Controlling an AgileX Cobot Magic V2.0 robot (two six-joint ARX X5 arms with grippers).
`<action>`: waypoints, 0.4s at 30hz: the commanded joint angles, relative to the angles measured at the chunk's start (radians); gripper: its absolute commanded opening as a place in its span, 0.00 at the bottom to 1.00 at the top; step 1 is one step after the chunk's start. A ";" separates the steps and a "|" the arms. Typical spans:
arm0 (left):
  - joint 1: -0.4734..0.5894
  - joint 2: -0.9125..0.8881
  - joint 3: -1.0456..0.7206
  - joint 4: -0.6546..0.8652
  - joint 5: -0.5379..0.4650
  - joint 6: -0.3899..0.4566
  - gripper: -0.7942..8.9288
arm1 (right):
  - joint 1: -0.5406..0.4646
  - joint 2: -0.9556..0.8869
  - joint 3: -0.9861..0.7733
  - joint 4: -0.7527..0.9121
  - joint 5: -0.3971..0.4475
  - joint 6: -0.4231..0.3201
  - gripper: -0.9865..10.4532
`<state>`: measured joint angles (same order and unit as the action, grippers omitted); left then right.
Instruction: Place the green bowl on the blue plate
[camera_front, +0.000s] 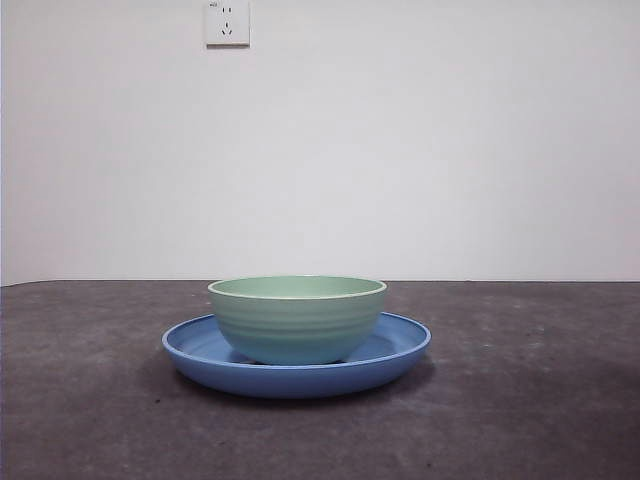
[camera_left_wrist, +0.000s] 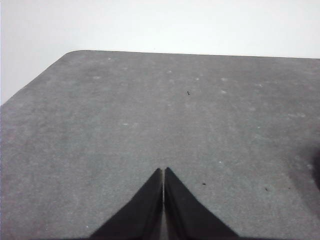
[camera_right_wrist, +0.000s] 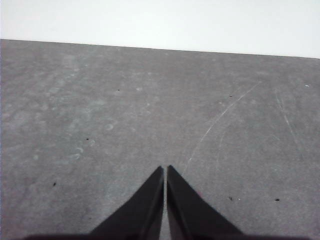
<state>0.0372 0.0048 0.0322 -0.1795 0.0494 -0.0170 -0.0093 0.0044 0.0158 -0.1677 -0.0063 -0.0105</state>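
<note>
Bowl (camera_front: 297, 318): lower centre of the front view, upright, mouth up, nothing visible inside from this low angle.
Bowl base: down inside the plate's rim, apparently resting on the plate floor; small dark gap of shadow under its right edge.
Plate (camera_front: 395, 352): lower centre of the front view, flat on the table, wider than the bowl, rim showing on both sides; holds the bowl and nothing else visible.
Bowl on plate: roughly centred, perhaps slightly left of the plate's middle.
Long axis: none, both pieces round.
Task state: looks finished, judged from bowl seated in plate with no gripper near.
Left gripper (camera_left_wrist: 163, 172): jaws pressed together to a thin seam, nothing between them, over bare table; no bowl or plate in its wrist view.
Right gripper (camera_right_wrist: 165, 171): jaws likewise closed tip to tip, holding nothing, over bare scratched table; no bowl or plate in its wrist view.
Direction from jaws to bowl: cannot tell, neither wrist view shows the pair and neither arm appears in the front view.
Nearer arm: cannot tell.
Coming move: likely none needed beyond staying clear.
Table (camera_front: 540, 400): dark grey, speckled.
Wall socket (camera_front: 227, 22): upper left of the front view, on the white wall.
</note>
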 joint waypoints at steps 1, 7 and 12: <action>0.002 -0.001 -0.020 -0.008 -0.001 0.005 0.09 | -0.002 -0.001 -0.005 0.012 0.004 -0.012 0.09; 0.002 -0.001 -0.020 -0.008 -0.001 0.005 0.09 | -0.002 -0.001 -0.004 0.015 0.005 -0.012 0.09; 0.002 -0.001 -0.020 -0.008 -0.001 0.005 0.09 | -0.002 -0.001 -0.004 0.015 0.005 -0.012 0.09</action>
<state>0.0372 0.0048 0.0322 -0.1795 0.0494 -0.0166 -0.0097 0.0044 0.0158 -0.1658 -0.0055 -0.0120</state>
